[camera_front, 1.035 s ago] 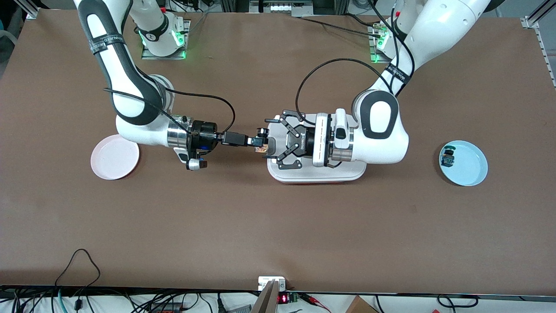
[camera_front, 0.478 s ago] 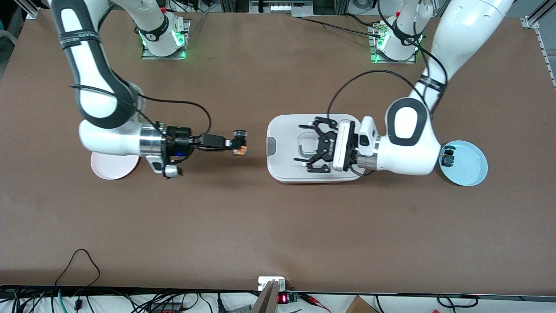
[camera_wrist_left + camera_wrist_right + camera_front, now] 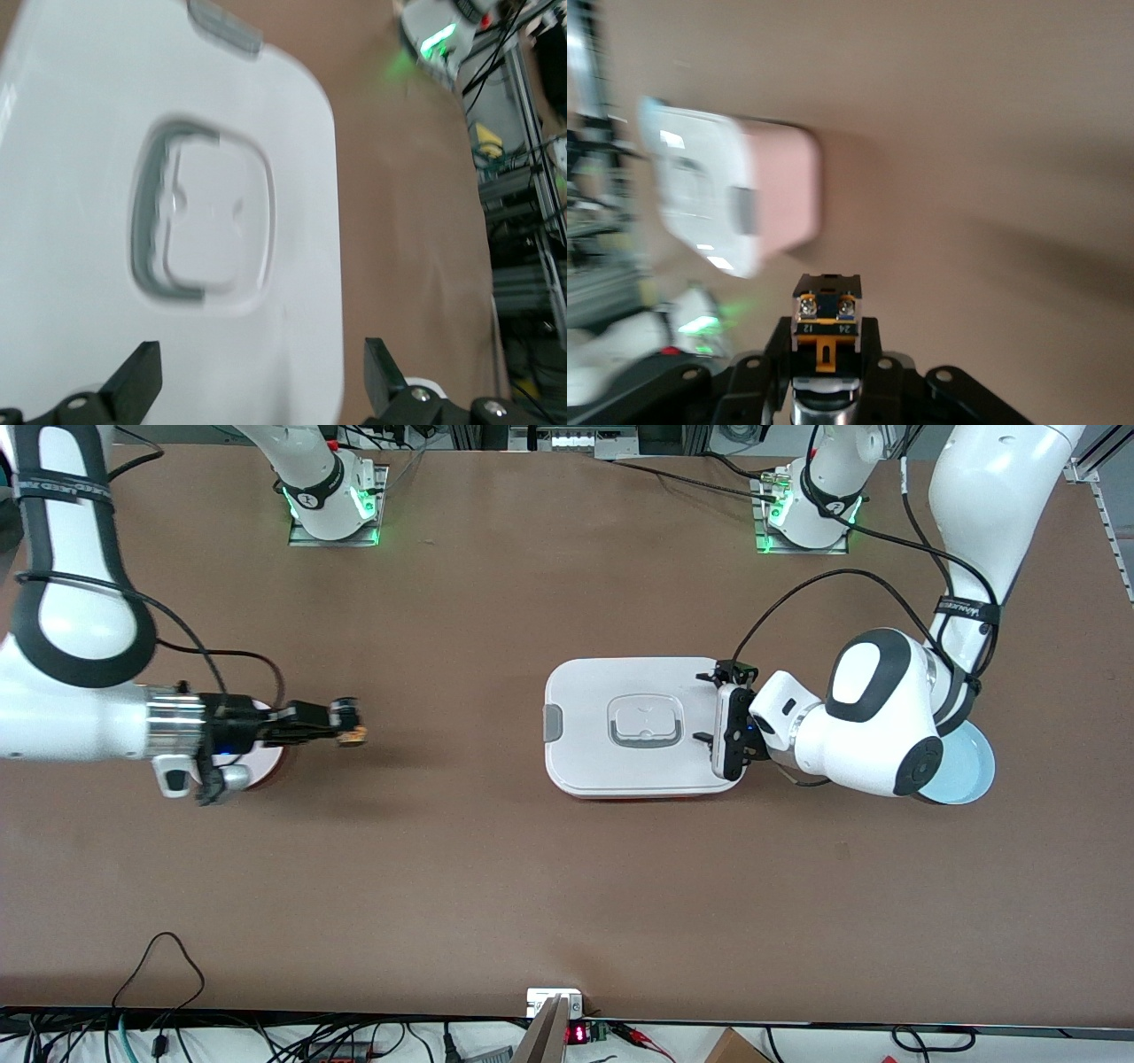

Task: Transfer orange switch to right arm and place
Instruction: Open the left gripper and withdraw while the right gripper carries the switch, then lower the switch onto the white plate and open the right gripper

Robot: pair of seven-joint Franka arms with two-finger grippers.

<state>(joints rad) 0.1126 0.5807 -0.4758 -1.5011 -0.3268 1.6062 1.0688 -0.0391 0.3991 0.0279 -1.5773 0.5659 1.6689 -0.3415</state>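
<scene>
Switch in the right arm's grip, plate close by

The right gripper (image 3: pixel 348 724) is clenched on the orange switch (image 3: pixel 353 734), carried over bare table; the pink plate (image 3: pixel 264 766) lies toward nine o'clock from it, under the wrist, so placing likely means drawing back. The left gripper (image 3: pixel 725 731), fingers spread and empty, is moving away over one end of the white lidded box (image 3: pixel 620 771).

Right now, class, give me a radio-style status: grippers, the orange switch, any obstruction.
Right gripper shut on orange switch, over bare table beside pink plate. Left gripper open, empty, over white lidded box. Nothing blocking the plate.
</scene>
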